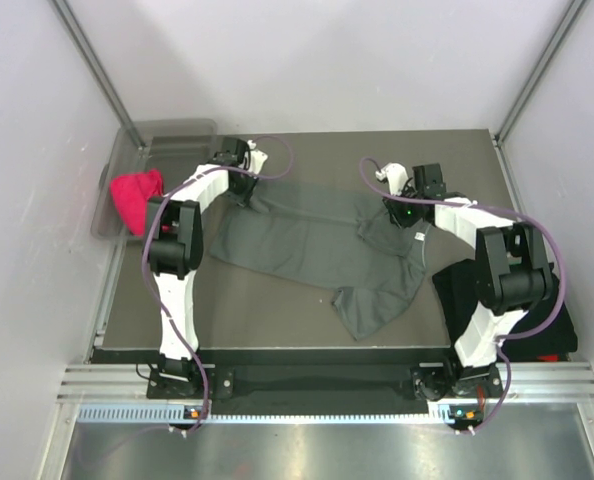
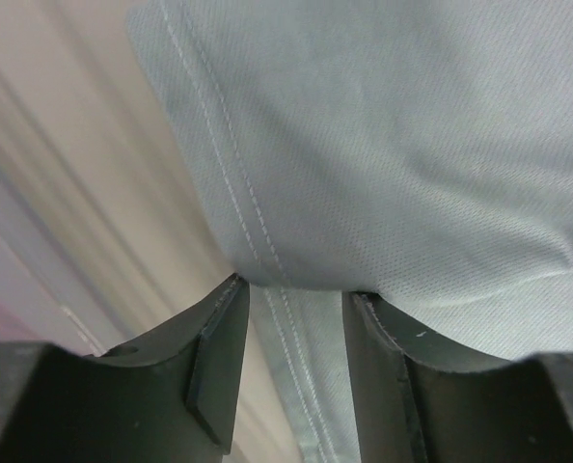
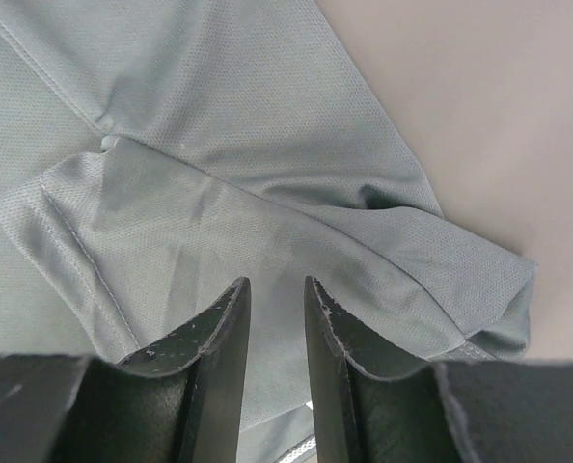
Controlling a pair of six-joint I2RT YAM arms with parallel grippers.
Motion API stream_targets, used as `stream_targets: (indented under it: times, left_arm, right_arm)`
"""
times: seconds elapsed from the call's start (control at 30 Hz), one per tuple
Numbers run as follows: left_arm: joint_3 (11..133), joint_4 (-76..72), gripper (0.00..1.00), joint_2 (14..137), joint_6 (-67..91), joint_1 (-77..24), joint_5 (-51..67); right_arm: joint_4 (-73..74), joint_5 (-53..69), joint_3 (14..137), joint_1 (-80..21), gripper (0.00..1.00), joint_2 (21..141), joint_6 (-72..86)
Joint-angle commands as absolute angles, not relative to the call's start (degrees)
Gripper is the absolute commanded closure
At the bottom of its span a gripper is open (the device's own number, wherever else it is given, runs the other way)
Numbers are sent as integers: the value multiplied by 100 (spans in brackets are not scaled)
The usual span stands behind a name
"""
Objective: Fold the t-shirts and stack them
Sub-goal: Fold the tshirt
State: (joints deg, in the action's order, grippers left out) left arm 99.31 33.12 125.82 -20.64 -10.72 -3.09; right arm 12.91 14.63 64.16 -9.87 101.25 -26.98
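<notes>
A red cloth (image 1: 137, 198) is bunched in the clear plastic bin (image 1: 167, 130) at the far left, partly hidden by the left arm. The dark grey t-shirt (image 1: 307, 250), a fine mesh knit with 2 rows of hem stitching, is spread crumpled across mid-table (image 1: 177, 310), while the black folded t-shirts (image 1: 552, 330) are largely hidden under the right arm. Its hem lies between the jaws of the closing left gripper (image 2: 296, 289), not yet pinched; the right gripper (image 3: 275, 282) is set narrow over a folded flap, and whether it holds the cloth cannot be told.
</notes>
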Motion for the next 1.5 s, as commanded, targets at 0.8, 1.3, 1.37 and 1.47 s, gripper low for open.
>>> stream_targets:
  times: [0.8,1.3,1.37,1.47]
  left_arm:
    - [10248,3419,100,12331,-2724,-1081,-747]
    - [10230,4008,60,11576,-2751,-1379,-1055]
    - [10239,3920,53,11479,-2768,-1485,-1081]
    - [10274,3534,45,11496,-2839,-1555,-1142]
  right_arm:
    - [1239,1196,6679,-747,71,10661,-2690]
    - [1204,1178,6609,-694,71,10503,-2646]
    - [1204,1169,6618,-677,71,10451,-2628]
    - [1143,1116,6601,-607,70,10310,-2584]
